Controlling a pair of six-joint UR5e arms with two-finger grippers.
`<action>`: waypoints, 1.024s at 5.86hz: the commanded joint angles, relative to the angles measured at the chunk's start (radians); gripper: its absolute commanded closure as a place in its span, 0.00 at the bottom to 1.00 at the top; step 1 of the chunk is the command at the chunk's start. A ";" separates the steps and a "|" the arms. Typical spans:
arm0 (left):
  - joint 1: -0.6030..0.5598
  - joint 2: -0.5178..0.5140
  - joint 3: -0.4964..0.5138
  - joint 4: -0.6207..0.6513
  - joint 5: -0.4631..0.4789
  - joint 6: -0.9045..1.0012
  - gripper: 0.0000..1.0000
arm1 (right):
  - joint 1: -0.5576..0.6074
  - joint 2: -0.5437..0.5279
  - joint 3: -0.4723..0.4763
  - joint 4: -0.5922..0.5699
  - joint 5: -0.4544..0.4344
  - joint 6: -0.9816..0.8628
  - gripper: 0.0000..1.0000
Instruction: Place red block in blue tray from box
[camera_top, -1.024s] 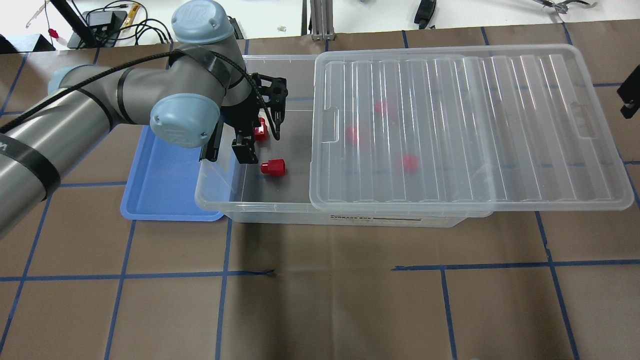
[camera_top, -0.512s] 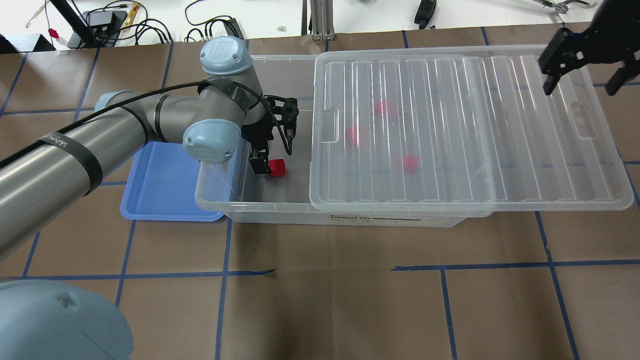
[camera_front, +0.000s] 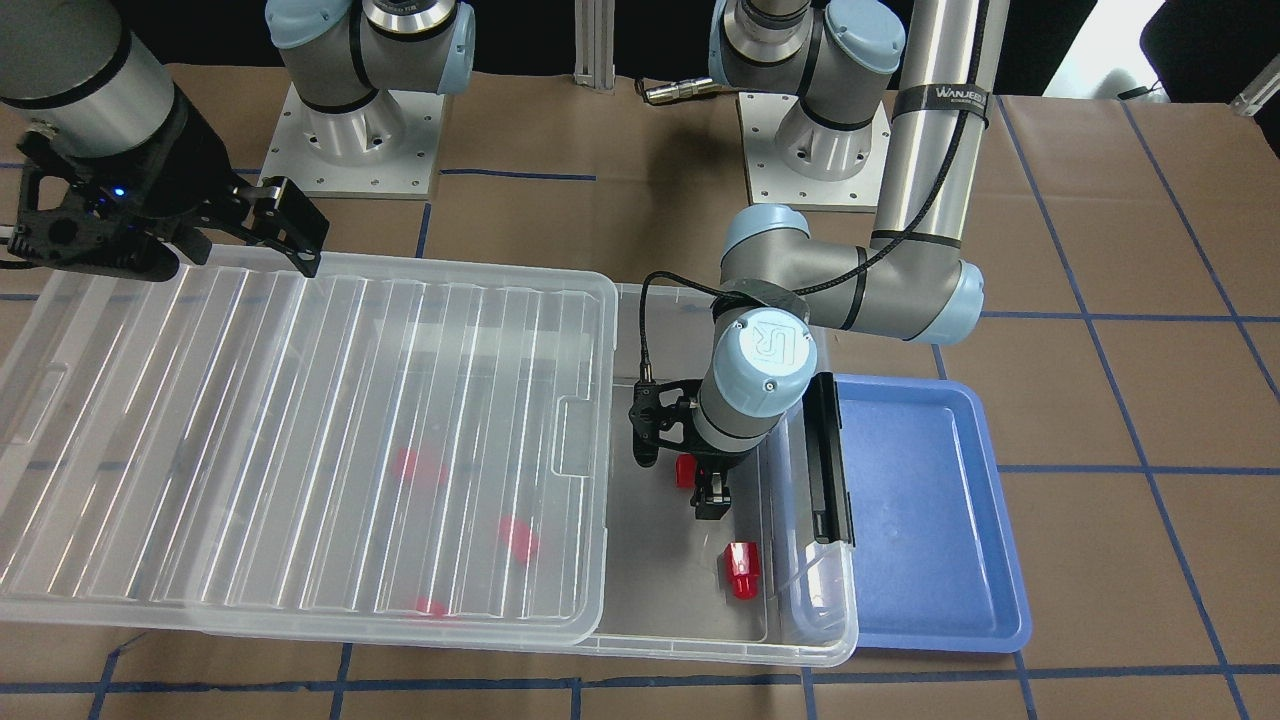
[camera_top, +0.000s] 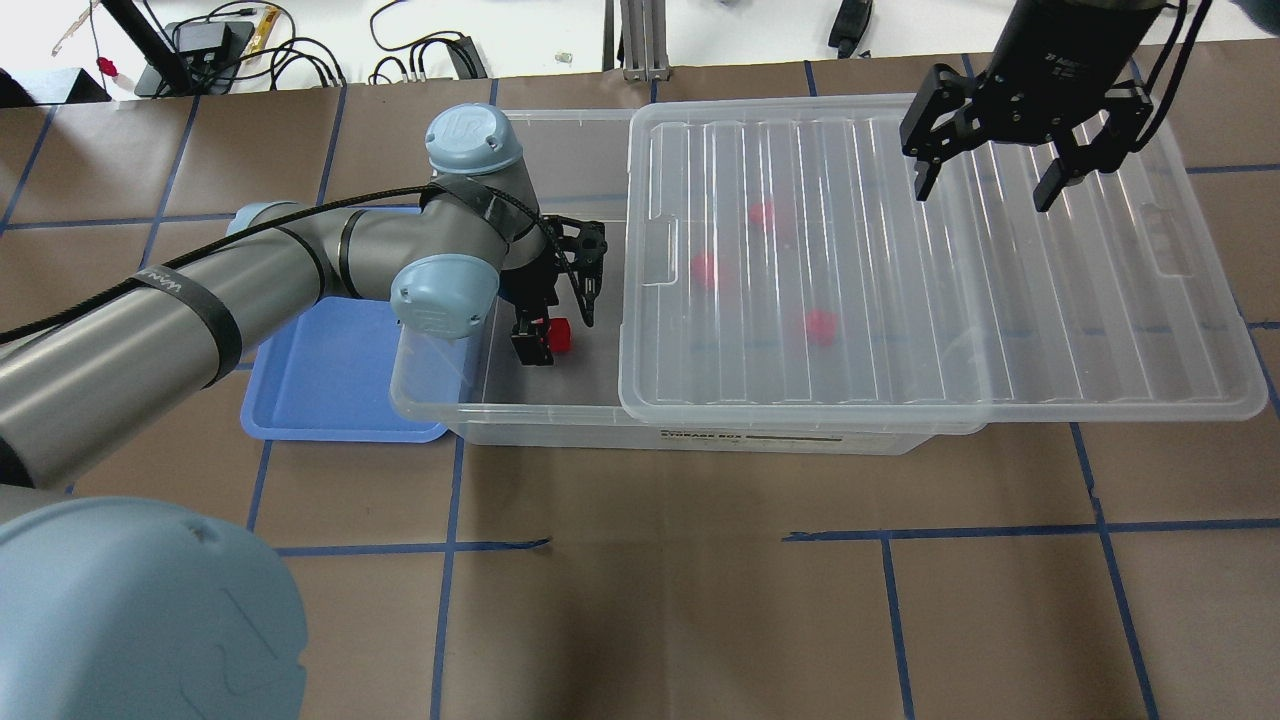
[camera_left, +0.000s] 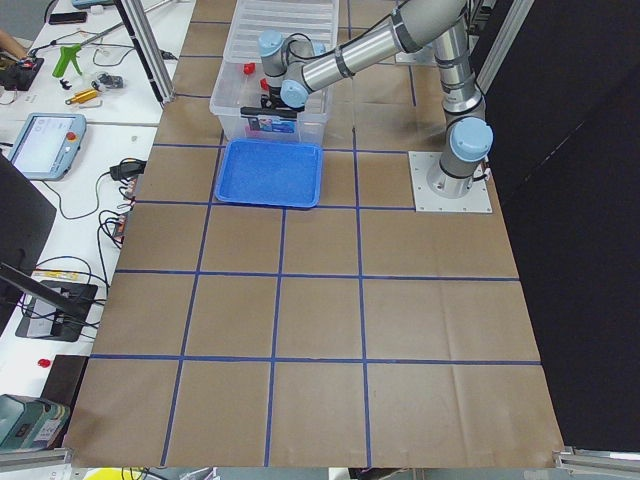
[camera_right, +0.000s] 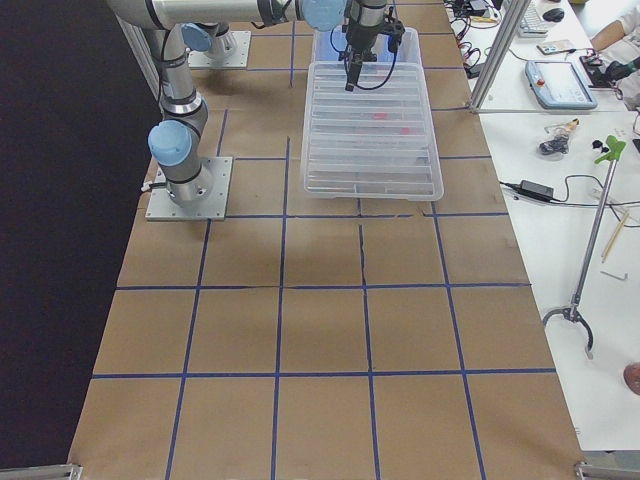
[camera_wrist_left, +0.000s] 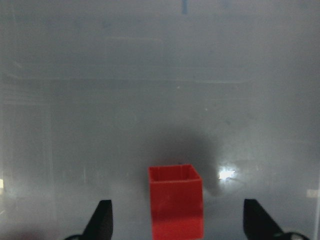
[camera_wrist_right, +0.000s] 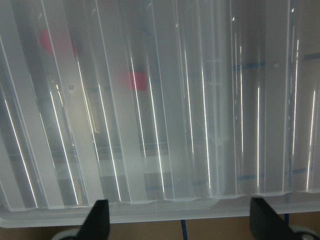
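Observation:
The box (camera_top: 500, 412) stands mid-table with its ribbed lid (camera_top: 1000, 300) slid toward my right, so its left end is uncovered. My left gripper (camera_top: 556, 330) is down in that uncovered end, open, its fingers either side of a red block (camera_top: 561, 336). The left wrist view shows this block (camera_wrist_left: 176, 200) between the fingertips (camera_wrist_left: 102, 220), not touching them. A second red block (camera_front: 741, 572) lies farther out in the box. Three more red blocks (camera_top: 705, 268) show blurred under the lid. The blue tray (camera_top: 330, 380) is empty, against the box's left end. My right gripper (camera_top: 985, 188) hangs open above the lid.
The box's black latch (camera_front: 828, 450) stands on the short wall between my left gripper and the tray. The lid overhangs the box's right end. Brown paper with blue tape lines (camera_top: 650, 540) covers the table. Cables and tools (camera_top: 230, 45) lie beyond the far edge.
My left gripper has lowered almost straight down around the nearer block. My right gripper has come in from the right edge to above the lid.

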 joint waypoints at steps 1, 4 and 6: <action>0.000 -0.008 -0.004 0.023 0.002 -0.004 0.81 | 0.012 0.003 0.006 -0.001 -0.002 0.001 0.00; -0.006 0.062 0.028 -0.006 0.006 -0.031 0.96 | 0.012 0.001 0.006 -0.001 -0.058 0.012 0.00; 0.012 0.224 0.030 -0.117 -0.002 -0.048 0.95 | 0.015 0.000 0.003 -0.005 -0.057 0.012 0.00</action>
